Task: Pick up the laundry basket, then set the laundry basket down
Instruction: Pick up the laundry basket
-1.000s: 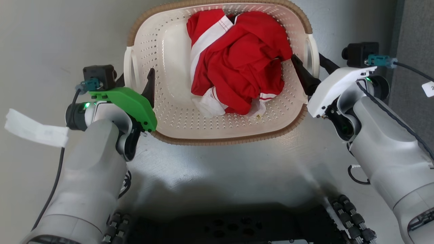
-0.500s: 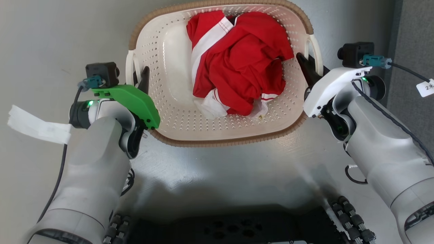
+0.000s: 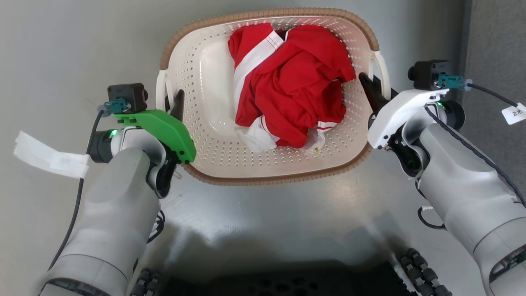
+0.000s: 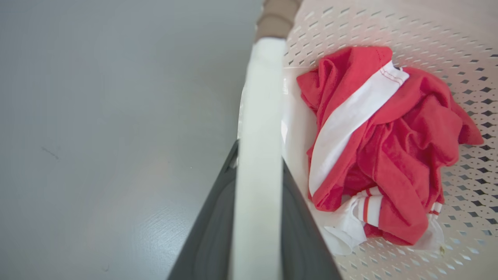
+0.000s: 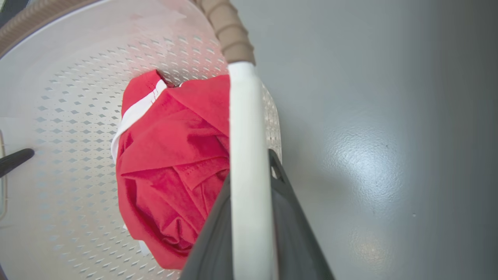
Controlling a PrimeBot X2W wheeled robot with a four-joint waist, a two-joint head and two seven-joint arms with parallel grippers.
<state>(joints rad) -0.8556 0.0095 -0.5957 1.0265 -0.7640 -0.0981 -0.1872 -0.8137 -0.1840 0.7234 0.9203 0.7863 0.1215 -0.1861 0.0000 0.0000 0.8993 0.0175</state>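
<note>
The laundry basket, cream-white and perforated with a brown rim, sits between my arms in the head view and holds a crumpled red and white garment. My left gripper is shut on the basket's left loop handle, one dark finger inside the basket and one outside; the left wrist view shows my left gripper straddling that white bar. My right gripper is shut on the right handle in the same way, as seen from my right gripper. The left finger shows across the basket.
Smooth grey floor surrounds the basket. A darker grey panel runs along the right edge. My dark wheeled base lies at the bottom. A white tape tag hangs from the left wrist cable.
Both grippers' inner fingers have closed from inside the basket onto the loop handles. The whole picture has since shifted downward, so the camera has moved.
</note>
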